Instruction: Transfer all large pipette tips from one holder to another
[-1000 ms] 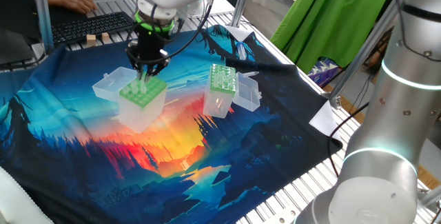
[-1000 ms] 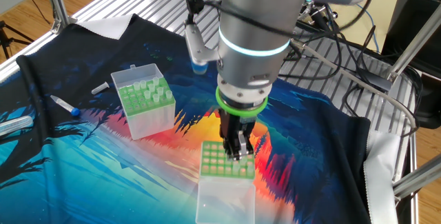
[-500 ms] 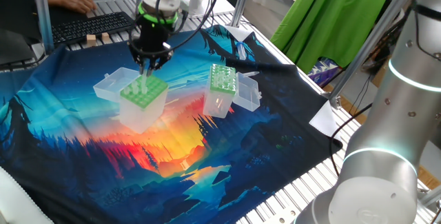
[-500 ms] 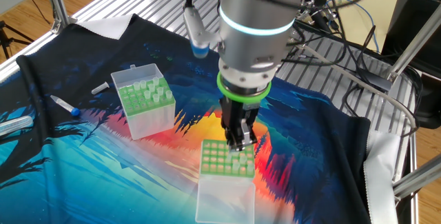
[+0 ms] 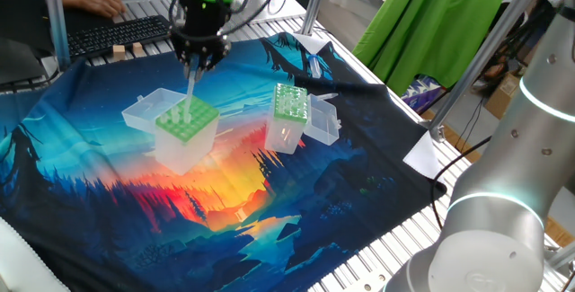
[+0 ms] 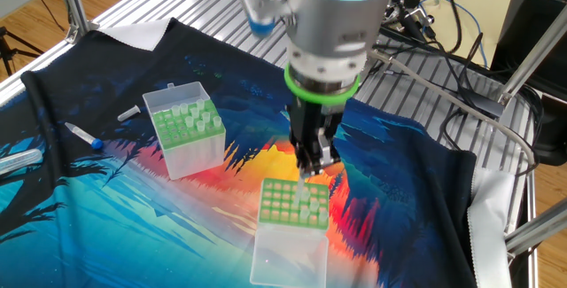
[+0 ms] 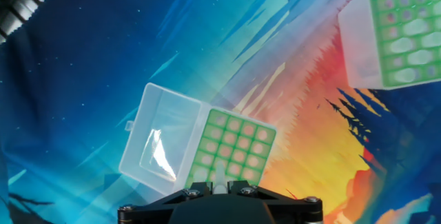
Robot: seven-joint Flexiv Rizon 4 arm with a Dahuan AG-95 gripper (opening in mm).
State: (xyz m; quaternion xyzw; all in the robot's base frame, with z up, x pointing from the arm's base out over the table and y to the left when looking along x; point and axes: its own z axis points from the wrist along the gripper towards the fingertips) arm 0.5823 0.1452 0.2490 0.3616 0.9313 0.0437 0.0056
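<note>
1. The gripper [image 5: 197, 64] is clenched on one tip [image 5: 190, 90], which hangs straight down over the source box [image 5: 184, 153]; its lower end looks close to the top plate, and I cannot tell if it is fully clear of its hole
2. Risk: moving sideways before the tip is clear would snag it on the plate, tilting it in the jaws or dragging the light box across the cloth [image 5: 108, 202]
3. Risk: the grip is on a slender, slick cone, so it may slip or skew; a skewed tip would miss its hole at the target box [image 5: 283, 137]
4. Source box: lid [image 7: 162, 145] open and lying flat beside it; several holes show pale rounds, probably tips left
5. Target box: stands well apart, already holding upright tips [image 6: 190, 120], lid open behind
</note>
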